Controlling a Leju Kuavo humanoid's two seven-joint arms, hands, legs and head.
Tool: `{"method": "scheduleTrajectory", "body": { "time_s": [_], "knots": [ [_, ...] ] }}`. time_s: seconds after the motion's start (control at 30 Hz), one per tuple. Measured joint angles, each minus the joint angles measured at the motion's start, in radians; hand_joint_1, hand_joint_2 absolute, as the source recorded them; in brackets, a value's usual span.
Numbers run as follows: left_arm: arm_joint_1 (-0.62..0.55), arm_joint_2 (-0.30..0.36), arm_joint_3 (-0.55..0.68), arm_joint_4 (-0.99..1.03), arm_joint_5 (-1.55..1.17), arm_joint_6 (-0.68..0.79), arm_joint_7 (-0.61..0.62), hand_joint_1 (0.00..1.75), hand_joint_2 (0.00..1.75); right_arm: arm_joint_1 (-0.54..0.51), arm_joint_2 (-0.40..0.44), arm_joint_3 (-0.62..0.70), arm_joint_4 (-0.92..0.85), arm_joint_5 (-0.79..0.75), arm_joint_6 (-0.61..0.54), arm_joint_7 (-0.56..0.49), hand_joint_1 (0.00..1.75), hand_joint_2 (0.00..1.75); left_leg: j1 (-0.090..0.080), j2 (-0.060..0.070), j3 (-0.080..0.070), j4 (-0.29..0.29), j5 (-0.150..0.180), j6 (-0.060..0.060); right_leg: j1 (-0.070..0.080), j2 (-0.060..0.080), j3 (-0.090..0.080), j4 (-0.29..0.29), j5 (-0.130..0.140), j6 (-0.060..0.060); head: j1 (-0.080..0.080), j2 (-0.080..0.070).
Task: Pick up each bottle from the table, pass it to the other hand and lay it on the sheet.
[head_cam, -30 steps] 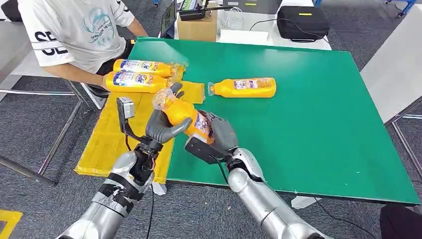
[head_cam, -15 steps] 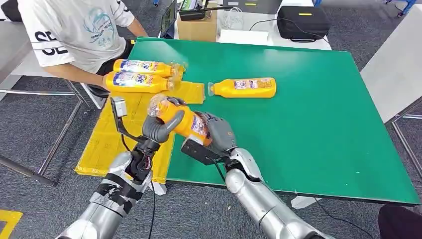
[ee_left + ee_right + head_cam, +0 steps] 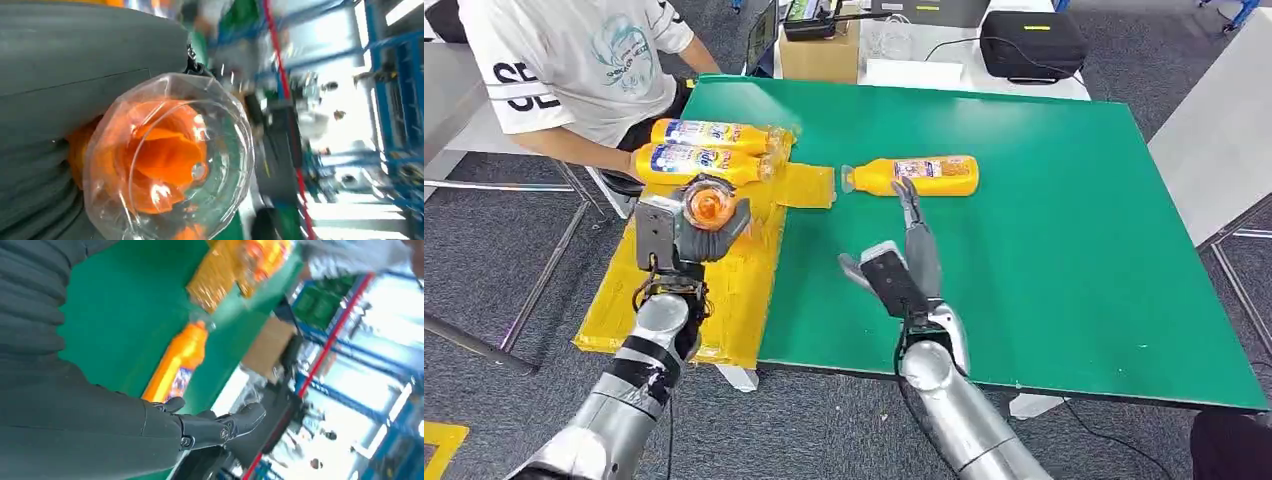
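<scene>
My left hand (image 3: 692, 226) grips an orange bottle (image 3: 709, 205) over the yellow sheet (image 3: 679, 290), its clear cap end facing the camera. The left wrist view has that clear cap (image 3: 170, 160) close up beside my grey left hand (image 3: 75, 65). My right hand (image 3: 906, 255) stands empty above the green table (image 3: 1044, 210), fingers stretched toward another orange bottle (image 3: 914, 176) lying on its side; that same bottle (image 3: 175, 365) appears beyond the right hand (image 3: 100, 415) in the right wrist view. Two more orange bottles (image 3: 699, 150) lie side by side on the sheet's far end.
A person in a white shirt (image 3: 574, 60) sits at the table's far left corner, close to the sheet. A cardboard box (image 3: 821, 52) and a black case (image 3: 1031, 45) stand on the white table behind. The green table's right half holds nothing.
The right hand let go of the bottle and swung right, fingers opening out. The left hand carried the bottle alone leftward over the yellow sheet and turned its cap toward the camera.
</scene>
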Motion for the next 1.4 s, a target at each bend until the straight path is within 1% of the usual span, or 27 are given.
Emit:
{"method": "scheduleTrajectory", "body": {
  "time_s": [0.2,0.4,0.5,0.6,0.77,0.87,0.97,1.1,1.2,1.4],
  "knots": [
    [-0.042,0.043,0.023,0.058,-0.282,0.157,0.019,1.75,1.75,0.079,-0.024,-0.058,-0.153,-0.007,0.011,-0.001,0.0,1.75,0.0,0.0,0.0,0.0,0.0,0.0,0.0,0.0,0.0,0.0,0.0,0.0,0.0,0.0],
    [-0.068,0.07,0.029,0.093,-0.371,0.171,0.036,1.75,1.75,0.113,-0.039,-0.087,-0.226,-0.007,0.021,-0.001,0.0,1.75,0.0,0.0,0.0,0.0,0.0,0.0,0.0,0.0,0.0,0.0,0.0,0.0,0.0,0.0],
    [-0.086,0.084,0.016,0.126,-0.561,0.179,0.112,1.75,1.75,0.123,-0.045,-0.097,-0.249,-0.007,0.036,0.002,0.0,1.75,0.0,0.0,0.0,0.0,0.0,0.0,0.0,0.0,0.0,0.0,0.0,0.0,0.0,0.0],
    [-0.106,0.109,-0.016,0.182,-0.753,0.132,0.153,1.75,1.75,0.13,-0.052,-0.108,-0.27,-0.007,0.066,0.011,0.0,1.75,0.0,0.0,0.0,0.0,0.0,0.0,0.0,0.0,0.0,0.0,0.0,0.0,0.0,0.0],
    [-0.131,0.141,-0.073,0.265,-0.908,0.037,0.171,1.75,1.75,0.132,-0.061,-0.119,-0.288,-0.008,0.104,0.021,0.0,1.75,0.0,0.001,0.0,0.0,0.0,0.0,0.0,0.001,0.0,0.0,0.0,0.0,0.0,0.0],
    [-0.168,0.172,-0.144,0.342,-0.965,-0.093,0.123,1.75,1.75,0.129,-0.067,-0.122,-0.289,-0.014,0.129,0.022,0.0,1.75,0.0,0.001,0.0,0.0,0.0,0.0,0.0,0.001,0.0,0.0,0.0,0.0,0.0,0.0],
    [-0.199,0.203,-0.209,0.401,-0.958,-0.194,0.054,1.75,1.75,0.123,-0.07,-0.122,-0.288,-0.03,0.145,0.019,0.0,1.75,0.0,0.003,0.0,0.0,0.0,0.0,0.0,0.001,-0.001,0.0,0.0,0.0,0.0,0.0],
    [-0.244,0.233,-0.278,0.458,-0.936,-0.302,0.012,1.75,1.75,0.113,-0.074,-0.122,-0.287,-0.049,0.155,0.009,0.0,1.75,0.0,0.002,0.0,0.0,0.0,0.0,0.0,0.001,-0.001,0.0,0.0,0.0,0.0,0.0],
    [-0.271,0.246,-0.316,0.488,-0.933,-0.338,0.003,1.75,1.75,0.105,-0.074,-0.121,-0.285,-0.057,0.159,0.003,0.0,1.75,0.0,0.002,0.0,0.0,0.0,0.0,0.0,0.001,0.0,0.001,0.0,0.0,0.0,0.0],
    [-0.29,0.251,-0.361,0.519,-0.915,-0.345,0.006,1.75,1.75,0.096,-0.074,-0.119,-0.278,-0.064,0.164,0.0,0.0,1.75,0.0,0.002,0.0,0.0,0.0,0.0,0.0,0.001,0.0,0.001,0.0,0.0,0.0,0.0]
  ]
}}
